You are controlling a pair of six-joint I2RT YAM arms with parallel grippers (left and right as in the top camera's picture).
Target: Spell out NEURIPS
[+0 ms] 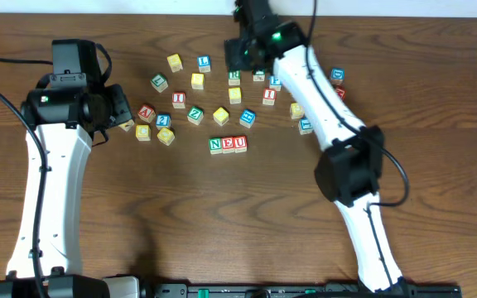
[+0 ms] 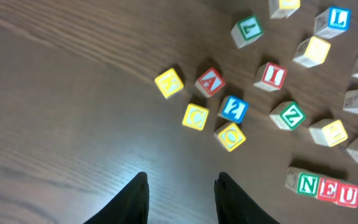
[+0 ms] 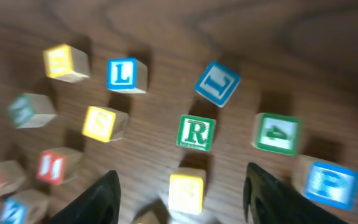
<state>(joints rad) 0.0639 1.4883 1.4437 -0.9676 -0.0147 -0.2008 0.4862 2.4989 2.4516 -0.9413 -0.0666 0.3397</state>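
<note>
With the N-E-U row (image 1: pixel 228 144) laid, the right gripper (image 3: pixel 182 186) hovers spread and empty over the green R block (image 3: pixel 196 132) just ahead, probably lining up to fetch it, while the left gripper (image 2: pixel 182 196), parted and empty, sits aside.

Row: green N (image 1: pixel 216 145), red E (image 1: pixel 228 144), red U (image 1: pixel 240 143), touching side by side, letters up.
Green R (image 3: pixel 196 132): loose, letter up.
Yellow S (image 3: pixel 101 122): loose, near the R.
Red I (image 2: pixel 273 75): loose, slightly turned.
Blue P (image 3: pixel 331 183): loose, blurred.
</note>
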